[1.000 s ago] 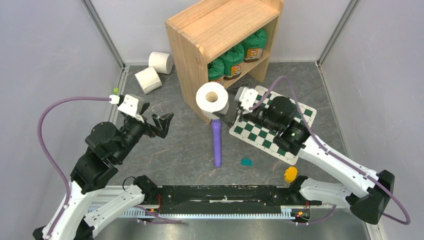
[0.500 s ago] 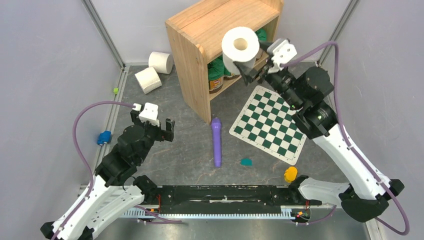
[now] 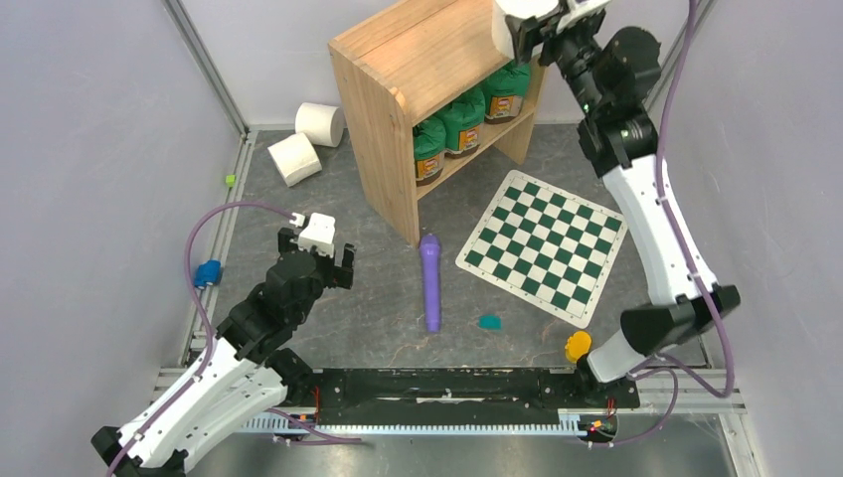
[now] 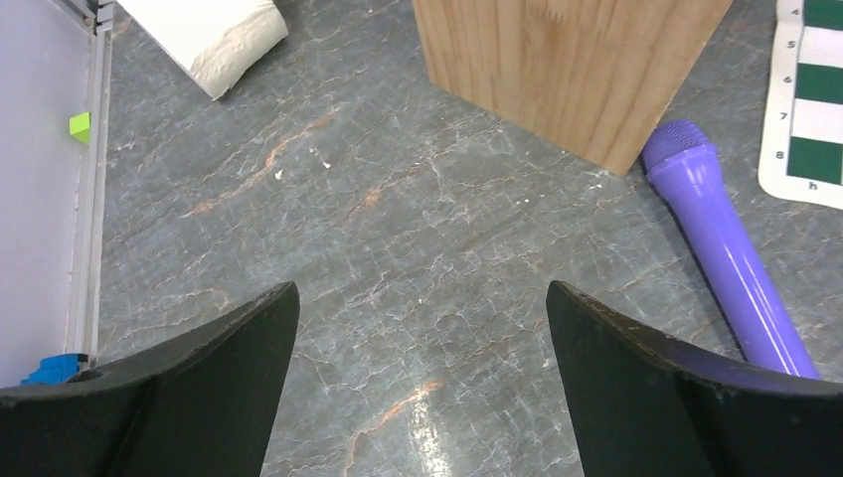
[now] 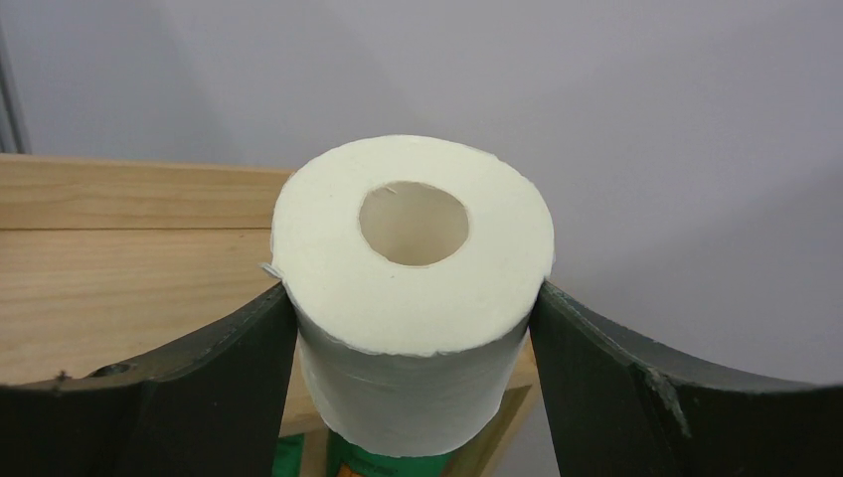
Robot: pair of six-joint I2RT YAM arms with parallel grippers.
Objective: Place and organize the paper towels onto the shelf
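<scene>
The overhead camera is looking down from the near edge; both close wrist cameras are sharing the shelf (image 3: pixel 437 55).

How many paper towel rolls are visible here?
3 rolls. Two lie on the floor left of the shelf: a farther roll and a nearer roll. The third roll is held in the right gripper above the shelf's top. Others could be hidden behind the shelf.

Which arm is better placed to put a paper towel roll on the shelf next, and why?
Right. The right arm's fingers clasp a paper towel roll raised by the shelf top. The left arm's fingers stand open and empty over the floor, short of the two rolls lying there.
</scene>
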